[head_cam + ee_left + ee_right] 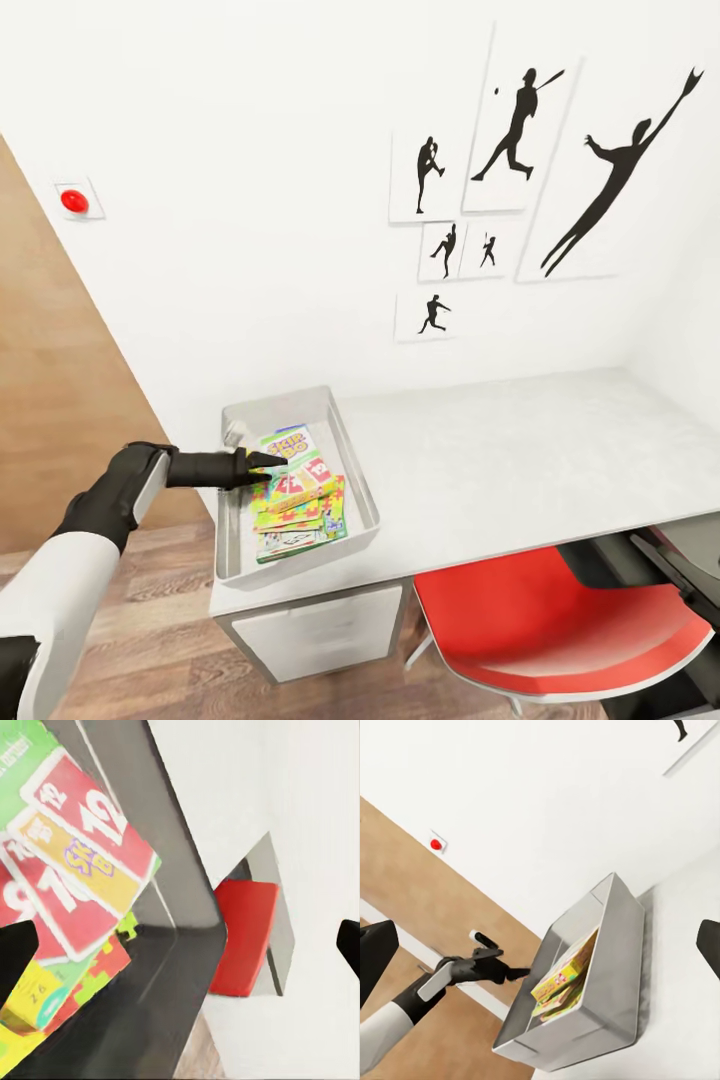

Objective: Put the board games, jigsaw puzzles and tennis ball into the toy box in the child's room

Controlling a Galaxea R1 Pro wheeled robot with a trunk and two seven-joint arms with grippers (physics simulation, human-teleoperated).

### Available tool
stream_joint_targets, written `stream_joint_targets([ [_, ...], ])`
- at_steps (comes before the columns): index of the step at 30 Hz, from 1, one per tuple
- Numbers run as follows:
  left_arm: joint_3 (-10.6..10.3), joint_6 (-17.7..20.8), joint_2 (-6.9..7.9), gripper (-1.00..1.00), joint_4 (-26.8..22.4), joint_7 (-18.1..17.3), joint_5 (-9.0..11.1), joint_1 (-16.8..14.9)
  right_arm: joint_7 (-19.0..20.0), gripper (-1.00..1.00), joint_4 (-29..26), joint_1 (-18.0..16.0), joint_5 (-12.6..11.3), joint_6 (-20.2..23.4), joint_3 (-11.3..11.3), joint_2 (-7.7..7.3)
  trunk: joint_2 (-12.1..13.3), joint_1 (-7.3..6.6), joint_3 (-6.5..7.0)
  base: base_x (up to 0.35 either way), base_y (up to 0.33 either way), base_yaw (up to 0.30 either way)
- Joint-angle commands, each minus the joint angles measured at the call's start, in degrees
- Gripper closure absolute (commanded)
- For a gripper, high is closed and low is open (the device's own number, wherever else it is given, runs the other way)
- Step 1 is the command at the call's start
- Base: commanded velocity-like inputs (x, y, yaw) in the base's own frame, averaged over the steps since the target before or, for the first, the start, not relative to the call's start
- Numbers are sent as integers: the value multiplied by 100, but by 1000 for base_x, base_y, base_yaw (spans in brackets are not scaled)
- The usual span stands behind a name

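The light grey toy box (pixel 229 510) stands on the left end of the table (pixel 500 470). Inside it a green-red-yellow board game (pixel 292 462) lies tilted on top of bright jigsaw puzzles (pixel 322 508) and another printed box. My left gripper (pixel 268 461) hovers open over the box's left side, just above the stack, holding nothing. In the left wrist view the same board game (pixel 82 862), a jigsaw puzzle (pixel 97 975) and the toy box wall (pixel 176 870) show past the left gripper (pixel 182 949). My right gripper (pixel 542 949) is open and looks at the toy box (pixel 615 967) from afar. The tennis ball and bed are out of view.
A red chair (pixel 560 630) is tucked under the table's front edge, with white drawer fronts (pixel 320 625) below the toy box. Black silhouette pictures (pixel 520 120) hang on the white wall behind. A red button (pixel 75 200) sits on the wall at left, by a wooden panel (pixel 50 400).
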Motion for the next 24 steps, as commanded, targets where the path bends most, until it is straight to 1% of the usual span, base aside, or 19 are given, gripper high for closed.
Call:
stream_joint_targets([
  [1, -10, 37, 23, -100, -107, -169, 1, 16, 11, -100, -1, -5, -13, 52, -2, 0, -10, 4, -4, 0, 0, 0],
  [2, -51, 37, 142, -100, -438, -586, -5, 136, 18, -100, -1, -6, -14, 49, -2, 1, -10, 4, 4, 0, 0, 0],
  [3, -73, 33, 231, -100, -623, -783, -5, 219, 21, -100, -1, -7, -12, 48, -4, -1, -10, 4, 12, 0, 0, 0],
  [4, -81, 27, 277, -100, -707, -868, -5, 261, 22, -100, -1, -5, -13, 47, -3, -2, -10, 4, 21, 0, 0, 0],
  [5, -90, 16, 367, -100, -853, -1018, -2, 352, 23, -100, -1, -5, -13, 46, -3, -4, -10, 4, 29, 0, 0, 0],
  [6, -93, 10, 411, -100, -917, -1089, 0, 400, 24, -100, -1, -3, -13, 46, -3, -4, -10, 4, 38, 0, 0, 0],
  [7, -95, 0, 497, -100, -1038, -1236, 2, 497, 26, -100, -1, -5, -14, 46, -3, -5, -10, 4, 47, 0, 0, 0],
  [9, -91, -23, 589, -100, -1140, -1393, 4, 596, 29, -100, -1, -4, -12, 46, -2, -5, -10, 4, 65, 0, 0, 0],
  [10, -79, -79, 681, -100, -1221, -1570, 5, 702, 31, -100, -1, -6, -13, 46, -2, -6, -10, 4, 75, 0, 0, 0],
  [11, -72, -126, 727, -100, -1251, -1663, 5, 758, 32, -100, -1, -6, -13, 44, -2, -6, -10, 4, 84, 0, 0, 0],
  [12, -56, -251, 819, -100, -1293, -1854, 14, 866, 33, -100, -1, -5, -13, 43, -2, -6, -10, 4, 93, 0, 0, 0],
  [13, -48, -327, 865, -100, -1309, -1956, 18, 918, 33, -100, -1, -6, -13, 41, -4, -6, -10, 4, 102, 0, 0, 0],
  [14, -36, -489, 951, -100, -1329, -2163, 22, 1019, 34, -100, -1, -5, -14, 40, -3, -6, -10, 4, 111, 0, 0, 0],
  [15, -30, -573, 991, -100, -1333, -2253, 26, 1070, 34, -100, -1, -6, -14, 39, -3, -4, -10, 4, 121, 0, 0, 0],
  [17, -13, -738, 1073, -100, -1338, -2298, 36, 1176, 37, -100, -1, -6, -12, 38, -3, -2, -10, 4, 139, 0, 0, 0],
  [18, 33, -889, 1142, -100, -1340, -2298, 56, 1294, 40, -100, -1, -7, -10, 38, -3, 0, -10, 4, 148, 0, 0, 0],
  [20, 125, -1011, 1191, -100, -1350, -2298, 96, 1418, 41, -100, -1, -6, -8, 37, -2, 1, -10, 4, 167, 0, 0, 0],
  [21, 262, -1109, 1222, -100, -1359, -2298, 160, 1542, 42, -100, -1, -5, -7, 34, -2, 1, -10, 4, 176, 0, 0, 0],
  [24, 505, -1248, 1249, -100, -1368, -2298, 281, 1713, 43, -100, -1, -4, -4, 31, -2, 10, -10, 4, 204, -2, 0, 0],
])
